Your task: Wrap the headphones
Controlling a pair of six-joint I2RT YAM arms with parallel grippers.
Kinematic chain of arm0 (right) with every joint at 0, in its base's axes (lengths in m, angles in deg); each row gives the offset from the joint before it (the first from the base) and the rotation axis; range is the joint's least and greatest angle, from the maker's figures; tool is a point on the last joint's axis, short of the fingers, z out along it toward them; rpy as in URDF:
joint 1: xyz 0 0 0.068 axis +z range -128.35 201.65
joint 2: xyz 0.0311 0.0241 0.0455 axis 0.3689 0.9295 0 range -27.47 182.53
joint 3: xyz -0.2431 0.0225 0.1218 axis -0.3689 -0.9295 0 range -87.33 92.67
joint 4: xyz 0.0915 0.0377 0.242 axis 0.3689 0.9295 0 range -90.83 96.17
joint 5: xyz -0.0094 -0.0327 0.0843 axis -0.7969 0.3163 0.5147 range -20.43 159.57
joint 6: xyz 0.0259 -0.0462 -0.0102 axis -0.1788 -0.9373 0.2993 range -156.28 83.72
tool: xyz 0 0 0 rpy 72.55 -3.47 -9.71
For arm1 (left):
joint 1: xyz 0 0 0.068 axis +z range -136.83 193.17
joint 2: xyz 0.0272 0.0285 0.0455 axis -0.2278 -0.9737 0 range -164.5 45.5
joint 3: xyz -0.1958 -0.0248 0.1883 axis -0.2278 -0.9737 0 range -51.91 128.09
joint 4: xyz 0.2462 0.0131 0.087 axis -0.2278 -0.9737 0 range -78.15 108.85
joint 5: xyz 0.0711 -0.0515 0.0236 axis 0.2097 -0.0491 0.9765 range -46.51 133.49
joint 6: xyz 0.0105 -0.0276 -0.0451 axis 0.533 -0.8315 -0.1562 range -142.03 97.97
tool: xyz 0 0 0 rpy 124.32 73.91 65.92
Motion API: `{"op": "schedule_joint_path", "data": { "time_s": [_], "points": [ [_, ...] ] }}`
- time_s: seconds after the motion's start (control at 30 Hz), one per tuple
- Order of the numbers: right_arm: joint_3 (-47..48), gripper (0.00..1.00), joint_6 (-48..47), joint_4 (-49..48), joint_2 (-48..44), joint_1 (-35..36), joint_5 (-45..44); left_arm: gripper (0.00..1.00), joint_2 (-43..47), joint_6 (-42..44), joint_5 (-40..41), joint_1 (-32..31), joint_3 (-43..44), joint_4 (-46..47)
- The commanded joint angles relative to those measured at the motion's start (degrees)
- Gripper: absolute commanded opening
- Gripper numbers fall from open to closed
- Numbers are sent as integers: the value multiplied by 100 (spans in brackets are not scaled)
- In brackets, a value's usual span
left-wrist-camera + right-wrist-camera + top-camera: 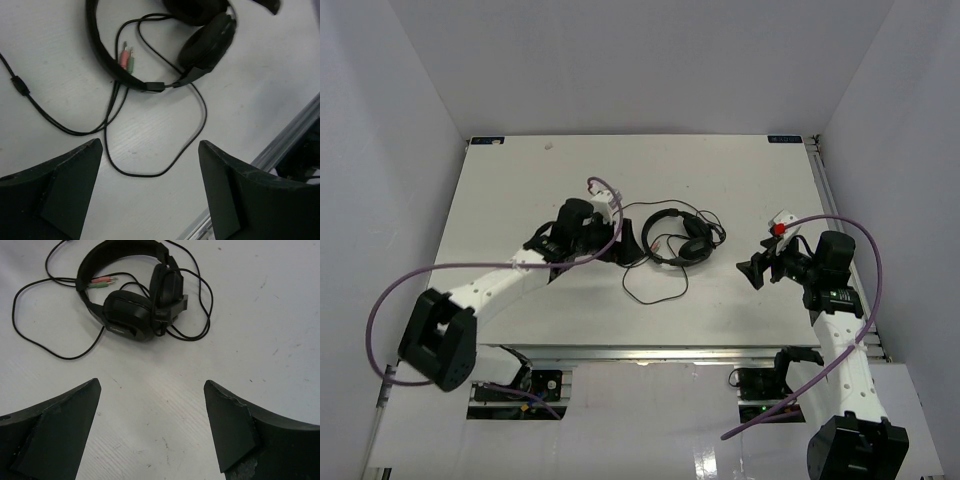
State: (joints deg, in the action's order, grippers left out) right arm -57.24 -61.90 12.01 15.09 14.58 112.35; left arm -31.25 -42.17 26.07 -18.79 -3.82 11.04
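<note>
The black headphones (682,240) lie flat at the table's middle, earcups folded together. Their thin cable (655,292) sprawls in loose loops towards the near edge. In the left wrist view the headband (98,50) and one earcup (207,42) sit ahead, with pink and green plugs (127,59) inside the band's arch. My left gripper (633,243) (150,144) is open just left of the headphones, over a cable loop (160,170), holding nothing. My right gripper (756,264) (151,383) is open to the right, with the headphones (130,315) a short way ahead.
The white table (740,180) has a metal rail along its near edge (290,145). White walls enclose the left, back and right sides. Purple arm cables (410,285) arc beside each arm.
</note>
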Motion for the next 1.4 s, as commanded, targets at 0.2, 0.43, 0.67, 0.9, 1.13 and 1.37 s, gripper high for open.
{"op": "schedule_joint_path", "data": {
  "time_s": [0.2,0.43,0.67,0.9,1.13,1.37],
  "points": [
    [32,91,-803,323,-18,-21,899,81,-3270,49,1693,-123,3229,-1742],
    [56,91,-787,310,-5,-22,905,69,-4469,78,2416,-414,4446,-2296],
    [68,90,-779,303,3,-22,860,32,-4977,261,2452,-693,4793,-2318],
    [81,91,-1023,548,-74,-22,1154,0,-4068,192,2799,-650,4451,-2233],
    [85,94,-3390,2057,-505,-11,2727,0,-1868,197,2614,-253,3904,-2228],
    [711,93,-2118,695,-339,-3,2820,0,94,361,2632,-141,3132,-2517]
  ]
}}
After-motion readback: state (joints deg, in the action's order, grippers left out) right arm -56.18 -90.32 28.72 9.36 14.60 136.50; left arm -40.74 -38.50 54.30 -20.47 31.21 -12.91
